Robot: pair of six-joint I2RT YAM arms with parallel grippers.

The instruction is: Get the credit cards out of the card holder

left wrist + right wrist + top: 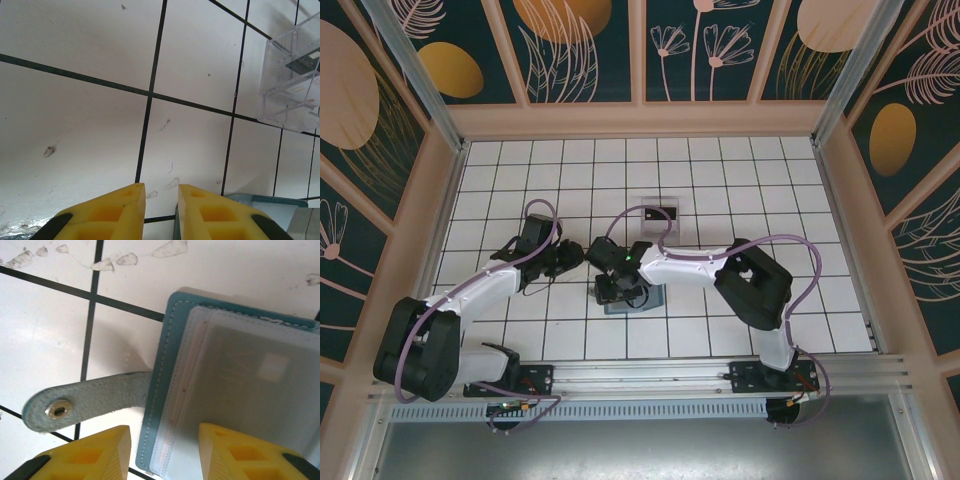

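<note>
At the near middle of the tiled table [520, 170], we find both grippers by the opened card holder [240, 365].
Our right gripper [162, 432] hangs over it, jaws partly apart astride its stitched edge, clamping nothing we can see; the strap tab [85, 401] lies flat alongside, and a pale card [260, 375] shows behind the window. Just beside, our left gripper [160, 192] stands narrowly parted and empty above bare tile. Farther back, a clear tray [280, 95] holds a dark card [302, 64].

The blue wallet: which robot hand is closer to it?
Right. The right gripper is directly over the wallet; the left gripper is beside it, above bare tile.
</note>
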